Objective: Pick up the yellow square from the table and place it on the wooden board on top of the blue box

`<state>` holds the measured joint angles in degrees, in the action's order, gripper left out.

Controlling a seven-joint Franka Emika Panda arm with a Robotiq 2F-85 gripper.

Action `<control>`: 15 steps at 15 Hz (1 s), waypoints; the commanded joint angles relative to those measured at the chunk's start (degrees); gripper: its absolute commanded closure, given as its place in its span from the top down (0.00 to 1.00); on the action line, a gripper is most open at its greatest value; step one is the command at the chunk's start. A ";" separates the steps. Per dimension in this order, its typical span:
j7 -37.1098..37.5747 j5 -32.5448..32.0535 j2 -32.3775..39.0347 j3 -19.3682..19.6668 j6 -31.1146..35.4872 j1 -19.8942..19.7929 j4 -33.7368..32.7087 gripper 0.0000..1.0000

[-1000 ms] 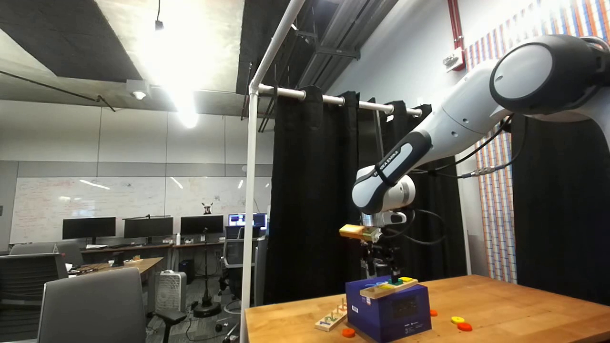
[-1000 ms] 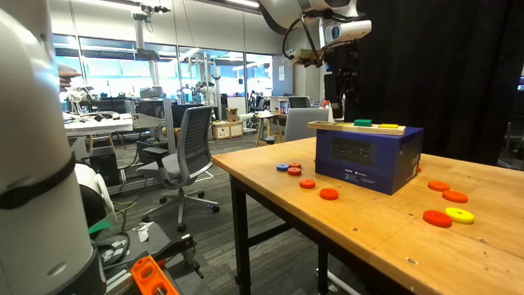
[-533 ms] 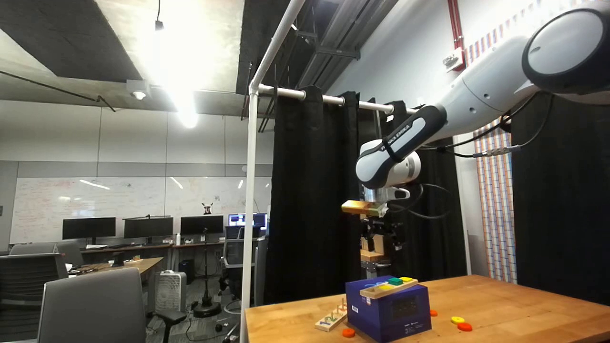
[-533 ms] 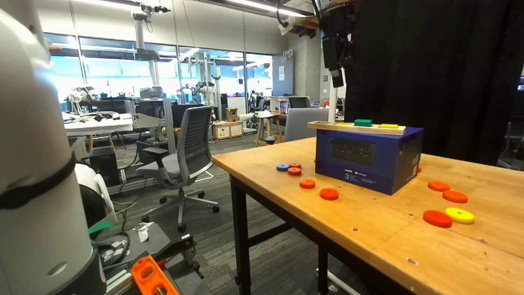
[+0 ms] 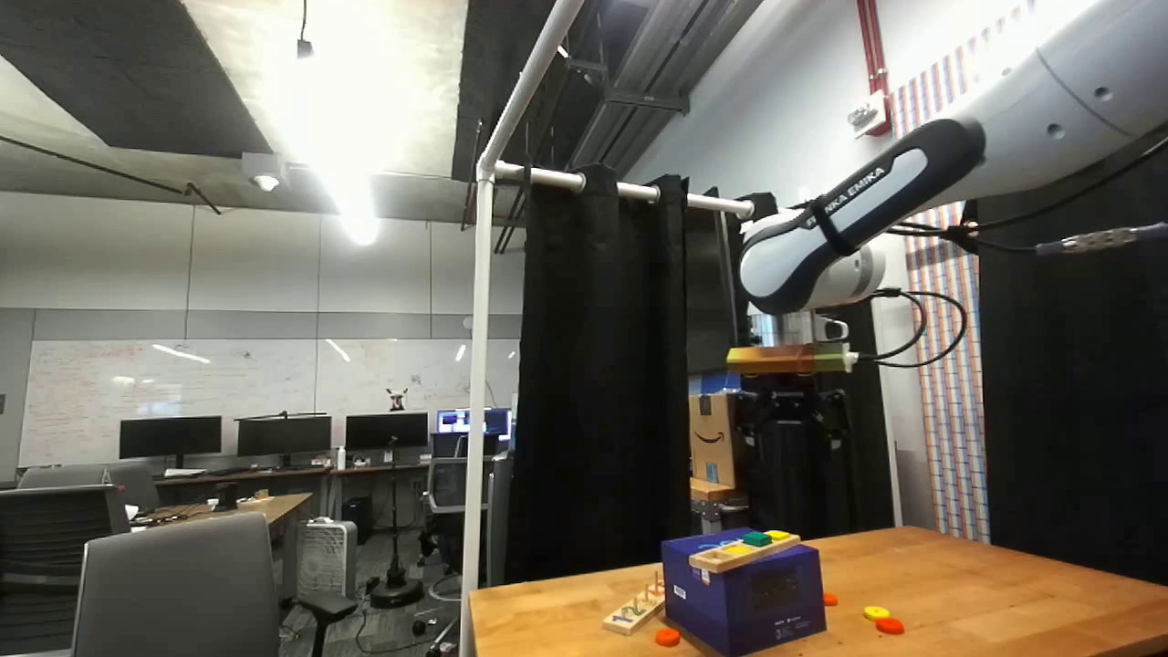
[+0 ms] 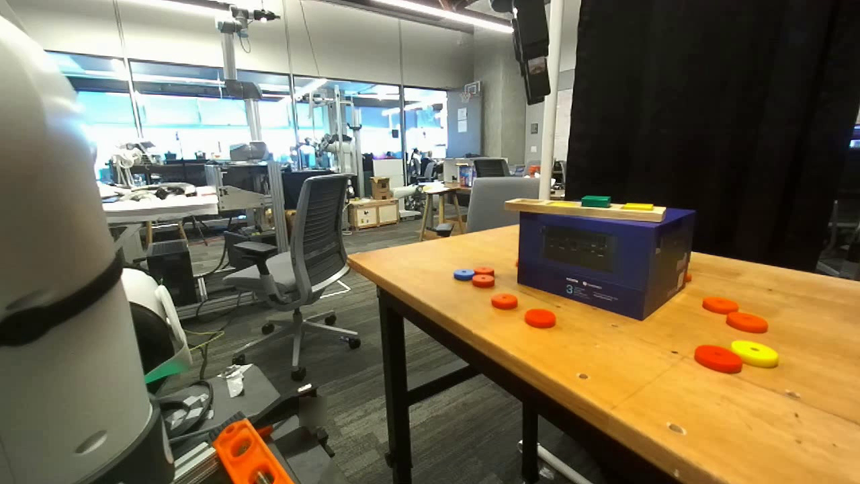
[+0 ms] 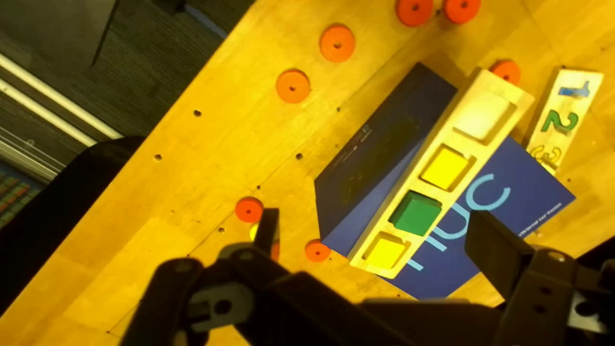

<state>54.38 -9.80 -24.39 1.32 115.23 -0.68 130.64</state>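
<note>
Two yellow squares, one (image 7: 445, 167) near the middle and one (image 7: 384, 251) at an end, sit in recesses of the wooden board (image 7: 429, 179). A green square (image 7: 416, 213) sits between them; the recess at the far end has no square. The board lies across the top of the blue box (image 5: 744, 593), as both exterior views show. No yellow square shows on the bare table. My gripper (image 7: 374, 221) is open and empty, high above the box. In an exterior view its fingers (image 6: 534, 74) show at the top edge.
A numbered peg board (image 7: 567, 117) lies on the table (image 5: 967, 566) beside the box. Several orange and red discs, a blue disc (image 6: 463, 275) and a round yellow disc (image 6: 754, 353) lie around the box. The table's edge shows in all views.
My gripper has risen from just above the board to well above it, and has shifted right in an exterior view. The squares, board and box have not moved.
</note>
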 commanded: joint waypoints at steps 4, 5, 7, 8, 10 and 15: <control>-28.31 1.10 -19.34 4.69 -0.70 -2.80 18.45 1.00; -32.56 1.01 -21.31 5.42 -1.32 -3.40 20.31 1.00; -40.30 1.09 -23.98 6.20 -2.27 -4.99 23.29 1.00; -43.46 0.82 -25.07 6.73 -3.11 -5.54 24.22 1.00; -48.26 0.43 -26.61 7.52 -4.62 -6.74 25.61 1.00; -54.66 0.04 -30.04 8.56 -7.52 -9.16 27.36 1.00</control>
<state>2.98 -9.79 -50.84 9.47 109.32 -8.40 156.79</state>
